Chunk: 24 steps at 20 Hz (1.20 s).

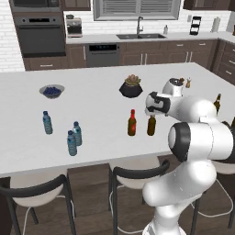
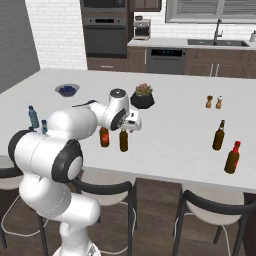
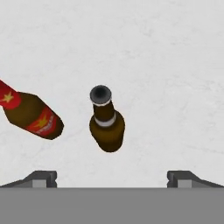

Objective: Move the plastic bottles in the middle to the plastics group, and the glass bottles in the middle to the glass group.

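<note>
On the white tabletop (image 1: 101, 114) two slim dark glass bottles stand upright side by side near the middle of the front edge: the reddish-brown bottle (image 1: 132, 123) with a red top, and the olive-amber bottle (image 1: 151, 125) just beside it, the two close but apart. The gripper (image 3: 111, 177) hangs directly above the olive-amber bottle, looking straight down on its open mouth, with its fingers spread as wide as they go and nothing between them. Toward the tabletop's left end stand three small bluish water bottles with blue caps: one alone (image 1: 47, 122) and a pair (image 1: 74, 137) set close together nearer the front edge. Toward the right end, seen from the right base view, stand a dark amber bottle (image 2: 218, 135) and a brown bottle with a red top (image 2: 232, 157), near each other. Farther back on the tabletop sit a bowl of dark blue berries (image 1: 51, 91), a black pot with a plant (image 1: 131, 87), and two small shakers (image 2: 214, 102).
</note>
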Motion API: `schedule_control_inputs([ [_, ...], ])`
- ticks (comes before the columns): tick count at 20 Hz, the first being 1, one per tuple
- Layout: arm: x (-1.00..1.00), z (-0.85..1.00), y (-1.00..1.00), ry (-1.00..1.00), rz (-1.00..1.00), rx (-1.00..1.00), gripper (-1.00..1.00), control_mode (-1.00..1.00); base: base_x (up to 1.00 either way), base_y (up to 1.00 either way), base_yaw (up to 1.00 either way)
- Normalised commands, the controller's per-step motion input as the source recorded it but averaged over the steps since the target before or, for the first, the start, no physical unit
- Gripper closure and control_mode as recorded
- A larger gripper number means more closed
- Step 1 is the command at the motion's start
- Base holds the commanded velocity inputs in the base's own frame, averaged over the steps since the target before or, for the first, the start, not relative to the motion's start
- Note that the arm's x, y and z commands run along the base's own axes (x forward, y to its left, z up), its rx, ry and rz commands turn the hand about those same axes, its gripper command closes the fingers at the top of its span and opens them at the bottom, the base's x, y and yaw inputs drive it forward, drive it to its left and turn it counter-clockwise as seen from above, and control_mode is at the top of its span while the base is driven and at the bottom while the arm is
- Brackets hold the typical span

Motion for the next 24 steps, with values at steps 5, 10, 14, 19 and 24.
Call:
schedule_control_inputs([
  [5, 0.00, 0.00, 0.26, 0.00, 0.00, -0.05, -1.00, -1.00, 0.00, 0.00, 0.00],
  [10, 0.11, 0.00, 0.00, 0.00, 0.00, 0.00, -1.00, -1.00, 0.00, 0.00, 0.00],
  [14, 0.31, 0.00, -0.03, 0.04, 0.00, 0.00, -1.00, -1.00, 0.00, 0.00, 0.00],
  [19, 0.04, 0.00, -0.02, 0.02, 0.00, 0.00, -1.00, -1.00, 0.00, 0.00, 0.00],
  [24, 0.00, -0.15, 0.00, 0.00, 0.00, 0.00, -1.00, -1.00, 0.00, 0.00, 0.00],
])
